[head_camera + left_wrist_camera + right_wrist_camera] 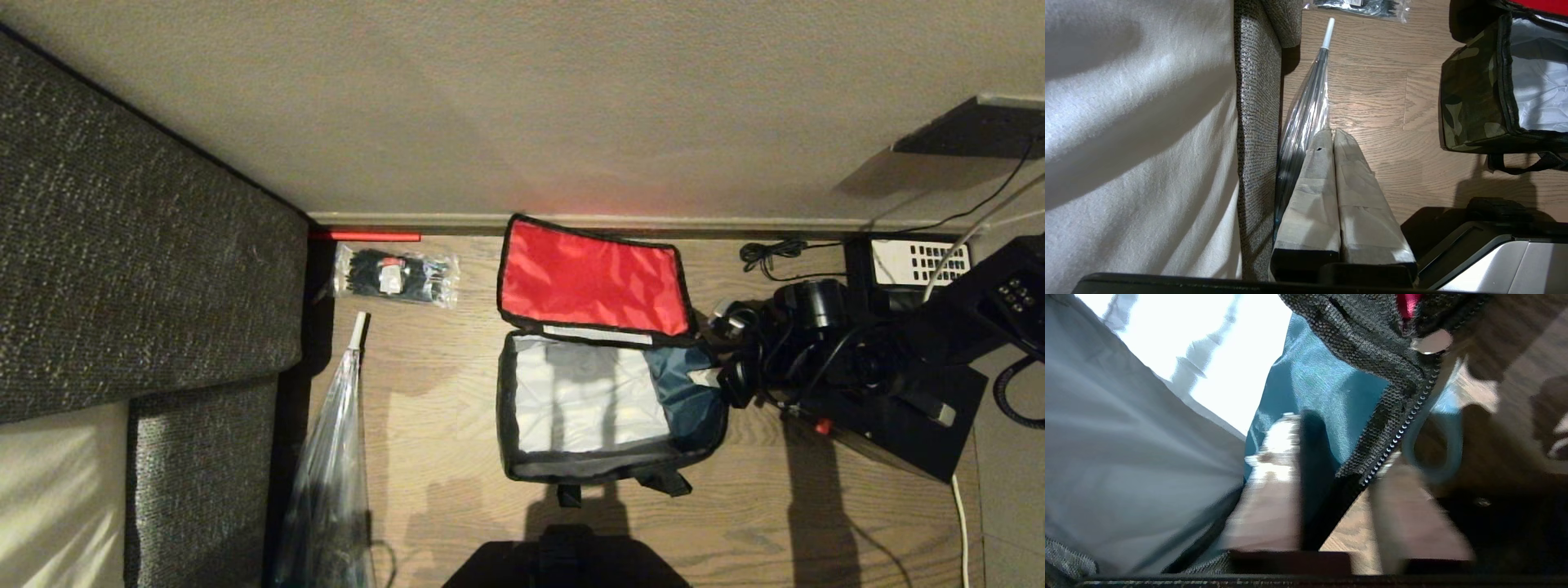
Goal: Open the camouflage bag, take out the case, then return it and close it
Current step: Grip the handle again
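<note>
Right wrist view: camouflage bag (1380,400) rim between parted right pincer (1339,486) fingers.

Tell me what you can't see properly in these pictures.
Head view: the right arm covers most of the case; just a corner and its red catch show.
Right wrist view: blur smears the right hand at the camouflage bag zipper edge.
Left wrist view: the picture's edge cuts off the bag.
</note>
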You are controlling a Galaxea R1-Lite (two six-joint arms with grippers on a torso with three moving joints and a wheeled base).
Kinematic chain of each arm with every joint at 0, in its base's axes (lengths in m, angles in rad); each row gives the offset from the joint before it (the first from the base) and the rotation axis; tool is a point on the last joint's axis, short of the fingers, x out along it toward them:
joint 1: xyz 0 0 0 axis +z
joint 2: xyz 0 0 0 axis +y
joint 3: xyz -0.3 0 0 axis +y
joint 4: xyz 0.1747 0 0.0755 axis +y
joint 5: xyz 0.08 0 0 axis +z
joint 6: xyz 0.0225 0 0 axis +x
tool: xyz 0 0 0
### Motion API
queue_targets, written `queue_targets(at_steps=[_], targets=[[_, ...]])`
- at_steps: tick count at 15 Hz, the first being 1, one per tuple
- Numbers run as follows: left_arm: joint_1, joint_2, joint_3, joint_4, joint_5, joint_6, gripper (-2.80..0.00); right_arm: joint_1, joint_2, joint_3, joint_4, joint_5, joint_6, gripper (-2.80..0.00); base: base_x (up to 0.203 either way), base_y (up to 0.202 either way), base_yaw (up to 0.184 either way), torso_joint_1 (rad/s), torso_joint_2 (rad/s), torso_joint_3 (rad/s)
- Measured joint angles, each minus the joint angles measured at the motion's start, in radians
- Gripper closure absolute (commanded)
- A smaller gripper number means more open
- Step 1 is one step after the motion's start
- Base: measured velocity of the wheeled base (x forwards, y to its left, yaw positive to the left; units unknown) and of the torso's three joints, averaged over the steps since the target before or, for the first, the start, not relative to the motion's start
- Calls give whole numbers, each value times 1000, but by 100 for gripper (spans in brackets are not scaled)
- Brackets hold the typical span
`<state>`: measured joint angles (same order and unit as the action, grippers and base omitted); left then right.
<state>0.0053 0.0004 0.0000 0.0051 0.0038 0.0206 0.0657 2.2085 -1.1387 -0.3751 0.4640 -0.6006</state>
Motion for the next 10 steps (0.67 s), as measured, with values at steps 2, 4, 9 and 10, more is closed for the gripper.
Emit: queue_targets(at_steps=[2,4,9,10], targets=[[0,0,0,0,0,0,0,-3,-5,2,3,0,45,-280,0,0,0,0,0,0],[0,0,0,1,0,-1,0,-11,-38,6,16,-2,135,-280,0,0,0,0,0,0],[0,0,0,0,0,0,0,-21,-119,-38,85,-4,442,-280,0,0,0,0,0,0],[0,0,0,0,0,0,0,-21,-110,-75,87,-5,503,-280,0,0,0,0,0,0]])
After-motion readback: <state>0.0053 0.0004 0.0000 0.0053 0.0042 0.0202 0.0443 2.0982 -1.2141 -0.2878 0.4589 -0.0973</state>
